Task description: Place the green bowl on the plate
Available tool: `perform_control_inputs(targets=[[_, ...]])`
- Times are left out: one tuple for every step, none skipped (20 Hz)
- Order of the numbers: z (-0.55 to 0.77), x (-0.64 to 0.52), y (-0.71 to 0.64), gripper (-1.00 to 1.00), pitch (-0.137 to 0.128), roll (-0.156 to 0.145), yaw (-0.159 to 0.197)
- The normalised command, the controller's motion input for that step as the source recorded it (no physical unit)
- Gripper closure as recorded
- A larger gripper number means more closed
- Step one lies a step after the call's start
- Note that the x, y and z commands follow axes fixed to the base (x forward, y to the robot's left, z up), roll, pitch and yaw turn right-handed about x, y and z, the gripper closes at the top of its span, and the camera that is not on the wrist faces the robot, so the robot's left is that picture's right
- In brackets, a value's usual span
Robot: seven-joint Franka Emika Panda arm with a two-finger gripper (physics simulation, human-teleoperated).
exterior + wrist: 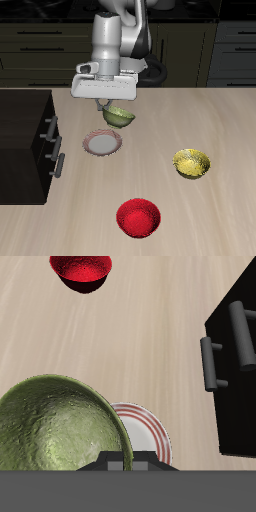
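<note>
green bowl [58,436] hangs tilted, pinched by the hand [108,104], above the plate [103,143].

A red bowl [138,218] stood upright on the wooden table [210,130], well apart from the end effector and toward the table's front edge; the wrist view showed the same bowl [80,270] well ahead of the tool on the bare wood [130,346]. A yellow bowl [192,163], also upright, sat to one side of the end effector, nearer than the red one but apart from it. A black cabinet [25,145] with bar handles [212,361] occupied the opposite side, near the end effector, with dark drawer fronts [190,50] behind it.
</note>
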Motion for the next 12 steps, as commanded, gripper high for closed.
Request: perform_control_inputs(targets=[[-0.05, -0.36, -0.02, 1.0, 0.033, 0.017, -0.025], [0.05, -0.3, 0.04, 1.0, -0.024, -0.01, 0.026], [-0.11, -0.23, -0.08, 1.0, 0.069, 0.056, -0.029], [-0.02, -0.19, -0.02, 1.0, 0.039, 0.021, -0.043], [0.07, -0.18, -0.12, 1.0, -0.066, -0.053, 0.082], [-0.05, -0.2, -0.17, 1.0, 0.025, 0.006, -0.013], [-0.06, -0.18, -0.17, 1.0, 0.047, -0.014, -0.051], [-0.01, -0.26, -0.1, 1.0, -0.013, -0.019, 0.039], [-0.04, -0.19, -0.16, 1.0, 0.013, -0.015, -0.027], [-0.09, -0.53, -0.17, 1.0, 0.061, 0.012, -0.04], [-0.03, 0.09, 0.0, 1.0, 0.0, 0.0, 0.0], [-0.04, -0.4, -0.15, 1.0, -0.007, -0.011, 0.03]])
